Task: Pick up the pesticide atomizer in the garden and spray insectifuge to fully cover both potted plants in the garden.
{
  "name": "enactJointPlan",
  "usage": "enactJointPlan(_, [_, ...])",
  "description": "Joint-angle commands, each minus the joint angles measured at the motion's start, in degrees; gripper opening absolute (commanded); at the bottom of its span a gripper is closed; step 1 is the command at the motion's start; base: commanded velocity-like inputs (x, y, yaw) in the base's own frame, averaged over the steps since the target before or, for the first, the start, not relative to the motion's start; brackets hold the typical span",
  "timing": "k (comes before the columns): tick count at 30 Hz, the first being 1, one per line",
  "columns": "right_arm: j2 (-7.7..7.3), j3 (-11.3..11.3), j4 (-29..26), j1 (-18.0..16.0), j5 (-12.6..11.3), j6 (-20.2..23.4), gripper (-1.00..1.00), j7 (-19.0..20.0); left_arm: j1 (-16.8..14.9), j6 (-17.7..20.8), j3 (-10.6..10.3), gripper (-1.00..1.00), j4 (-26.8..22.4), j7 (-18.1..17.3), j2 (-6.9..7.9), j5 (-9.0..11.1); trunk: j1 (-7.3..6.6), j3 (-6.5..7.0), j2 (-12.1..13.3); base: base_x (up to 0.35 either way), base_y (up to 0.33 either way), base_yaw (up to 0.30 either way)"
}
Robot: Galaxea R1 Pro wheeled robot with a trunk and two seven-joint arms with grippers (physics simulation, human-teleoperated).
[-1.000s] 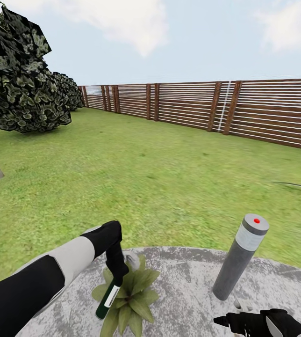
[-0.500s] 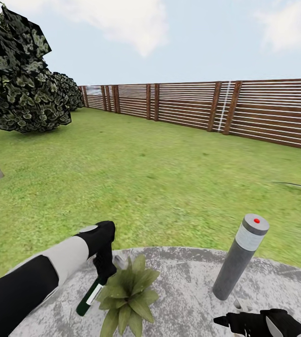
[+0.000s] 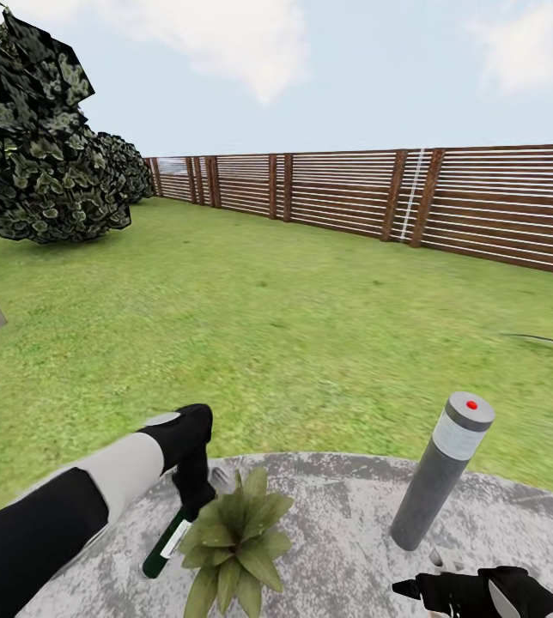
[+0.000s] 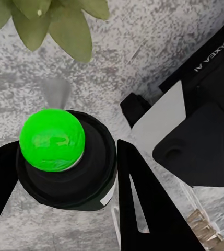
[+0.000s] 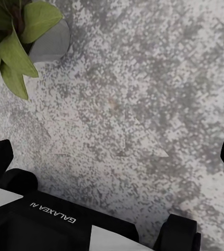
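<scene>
Gripping the pesticide atomizer (image 3: 167, 542) in left gripper (image 3: 192, 499), just beside potted plant (image 3: 233, 536); spraying seemingly underway; right gripper (image 3: 418, 588) spread, empty.

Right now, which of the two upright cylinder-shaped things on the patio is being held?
The dark green pesticide atomizer, clamped in the left gripper beside the potted plant. The grey bollard lamp stands free.

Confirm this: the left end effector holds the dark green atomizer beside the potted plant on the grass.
Not the grass. In the head view the left end effector holds the atomizer beside the potted plant on the grey paved patio.
</scene>
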Motion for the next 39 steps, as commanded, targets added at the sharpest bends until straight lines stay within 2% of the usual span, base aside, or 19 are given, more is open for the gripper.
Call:
enactJointPlan(1, [0.01,-0.5,-0.1,0.0,0.1,0.6,1.0,0.2,0.0,0.4,0.0,-1.0,-0.1,-0.5,-0.55,-0.8,-0.01,-0.06,0.0,0.0,0.0,0.0])
enactJointPlan(4, [0.01,-0.5,-0.1,0.0,0.1,0.6,1.0,0.2,0.0,0.5,0.0,-1.0,-0.6,-0.5,-2.19,-0.8,-0.01,-0.06,0.0,0.0,0.0,0.0])
enactJointPlan(6, [0.01,-0.5,-0.1,0.0,0.1,0.6,1.0,0.2,0.0,0.5,-0.1,-1.0,-2.4,-0.5,-2.66,-0.8,-0.01,-0.06,0.0,0.0,0.0,0.0])
enactJointPlan(12, [0.01,-0.5,-0.1,0.0,0.1,0.6,1.0,0.2,-0.4,0.7,-0.1,-1.0,-3.7,-0.5,-2.44,-0.8,-0.01,-0.06,0.0,0.0,0.0,0.0])
enactJointPlan(15, [0.01,-0.5,-0.1,0.0,0.1,0.6,1.0,0.2,-0.4,0.6,-0.1,-1.0,-3.8,-0.5,-0.9,-0.8,-0.01,-0.06,0.0,0.0,0.0,0.0])
enactJointPlan(21, [0.01,-0.5,-0.1,0.0,0.1,0.6,1.0,0.2,-0.5,0.6,-0.2,-1.0,-3.6,-0.6,4.01,-0.8,-0.01,-0.06,0.0,0.0,0.0,0.0])
enactJointPlan(23, [0.01,-0.5,-0.1,0.0,0.1,0.6,1.0,0.2,-0.3,0.6,-0.3,-1.0,-3.5,-0.6,4.6,-0.8,-0.01,-0.06,0.0,0.0,0.0,0.0])
enactJointPlan(25, [0.01,-0.5,-0.1,0.0,0.1,0.6,1.0,0.2,-0.2,0.6,-0.4,-1.0,-3.5,-0.6,4.59,-0.8,-0.01,-0.06,0.0,0.0,0.0,0.0])
enactJointPlan(26, [0.01,-0.5,-0.1,0.0,0.1,0.6,1.0,0.2,-0.1,0.6,-0.5,-1.0,-3.5,-0.6,4.37,-0.8,-0.01,-0.06,0.0,0.0,0.0,0.0])
enactJointPlan(28, [0.01,-0.5,-0.1,0.0,0.1,0.6,1.0,0.2,0.0,0.6,-0.5,-1.0,-3.5,-0.7,2.8,-0.7,-0.01,-0.06,0.0,0.0,0.0,0.0])
enactJointPlan(34, [0.01,-0.5,-0.1,0.0,0.1,0.6,1.0,0.2,0.1,0.7,-0.5,-1.0,-3.6,-0.8,-3.34,-0.6,-0.01,-0.06,0.0,0.0,0.0,0.0])
enactJointPlan(37, [0.01,-0.5,-0.1,0.0,0.1,0.6,1.0,0.2,0.1,0.7,-0.3,-1.0,-3.6,-0.9,-4.7,-0.6,-0.01,-0.06,0.0,0.0,0.0,0.0])
enactJointPlan(39, [0.01,-0.5,-0.1,0.0,0.1,0.6,1.0,0.2,0.1,0.7,-0.2,-1.0,-3.7,-0.9,-4.92,-0.6,-0.01,-0.06,0.0,0.0,0.0,0.0])
